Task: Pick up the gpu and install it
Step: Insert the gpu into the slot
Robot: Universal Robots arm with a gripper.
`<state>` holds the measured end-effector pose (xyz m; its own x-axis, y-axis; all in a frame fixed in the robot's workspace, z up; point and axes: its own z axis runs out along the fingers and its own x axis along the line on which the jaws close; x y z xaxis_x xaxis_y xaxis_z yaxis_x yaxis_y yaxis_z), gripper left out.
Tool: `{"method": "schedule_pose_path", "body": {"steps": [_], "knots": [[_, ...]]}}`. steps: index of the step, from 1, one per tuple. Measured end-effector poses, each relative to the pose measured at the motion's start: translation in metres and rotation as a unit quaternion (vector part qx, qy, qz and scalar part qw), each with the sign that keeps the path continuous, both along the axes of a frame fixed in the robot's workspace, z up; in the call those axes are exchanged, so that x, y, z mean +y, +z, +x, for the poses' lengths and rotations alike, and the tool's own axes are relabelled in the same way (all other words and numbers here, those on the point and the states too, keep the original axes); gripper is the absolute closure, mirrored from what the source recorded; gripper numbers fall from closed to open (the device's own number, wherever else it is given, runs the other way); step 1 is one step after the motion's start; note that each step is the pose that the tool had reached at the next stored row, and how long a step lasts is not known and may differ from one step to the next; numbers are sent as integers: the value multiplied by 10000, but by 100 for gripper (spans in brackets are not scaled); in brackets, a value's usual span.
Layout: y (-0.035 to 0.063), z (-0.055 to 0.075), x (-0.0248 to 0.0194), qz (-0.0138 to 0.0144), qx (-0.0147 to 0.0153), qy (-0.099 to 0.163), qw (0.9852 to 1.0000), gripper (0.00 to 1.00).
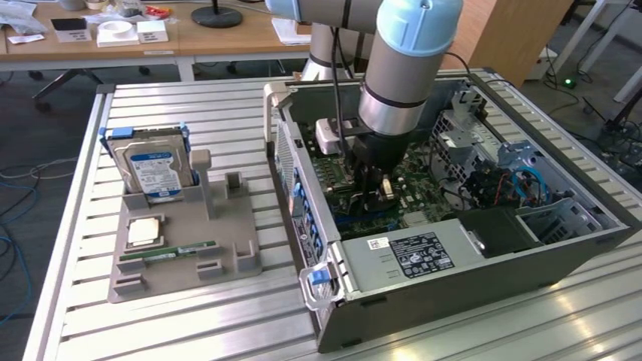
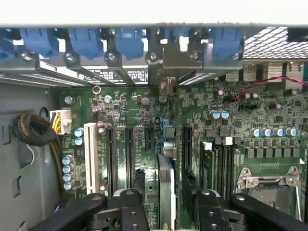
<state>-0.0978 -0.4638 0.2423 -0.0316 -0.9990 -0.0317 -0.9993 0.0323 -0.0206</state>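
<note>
The gpu [image 2: 166, 192] stands on edge on the green motherboard [image 2: 144, 115], seen edge-on as a thin dark card. Its silver bracket [image 2: 180, 57] sits against the case's rear slot row. My gripper [image 2: 165, 180] straddles the card, with one black finger [image 2: 139, 179] on each side and a gap showing between each finger and the card, so it is open. In the exterior view the gripper [image 1: 373, 188] reaches straight down into the open computer case [image 1: 561, 256], and the arm hides most of the card.
Blue slot latches [image 2: 86, 41] line the case's rear wall. RAM sticks [image 2: 219, 159] and the CPU socket [image 2: 269, 187] lie beside the card. A grey holder [image 1: 180, 248] at the exterior view's left carries a blue-labelled hard drive [image 1: 152, 169], a chip and a green RAM stick [image 1: 165, 253].
</note>
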Motion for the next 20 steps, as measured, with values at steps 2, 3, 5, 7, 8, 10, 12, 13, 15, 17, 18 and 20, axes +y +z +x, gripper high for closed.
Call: {"method": "schedule_pose_path", "body": {"steps": [2, 3, 5, 7, 8, 10, 12, 13, 15, 17, 18, 20], "knots": [[35, 0, 0, 0, 0, 0, 10000, 56], [52, 0, 0, 0, 0, 0, 10000, 56], [84, 0, 0, 0, -1, 0, 10000, 56], [119, 0, 0, 0, -1, 0, 10000, 56], [135, 0, 0, 0, -1, 0, 10000, 56], [155, 0, 0, 0, -1, 0, 10000, 56], [171, 0, 0, 0, -1, 0, 10000, 56], [181, 0, 0, 0, -1, 0, 10000, 56], [211, 0, 1, 0, -1, 0, 10000, 56], [227, 0, 1, 1, -1, 0, 10000, 56], [227, 0, 2, 1, -2, 0, 10000, 56], [237, 0, 1, -1, 0, 0, 10000, 56]]}}
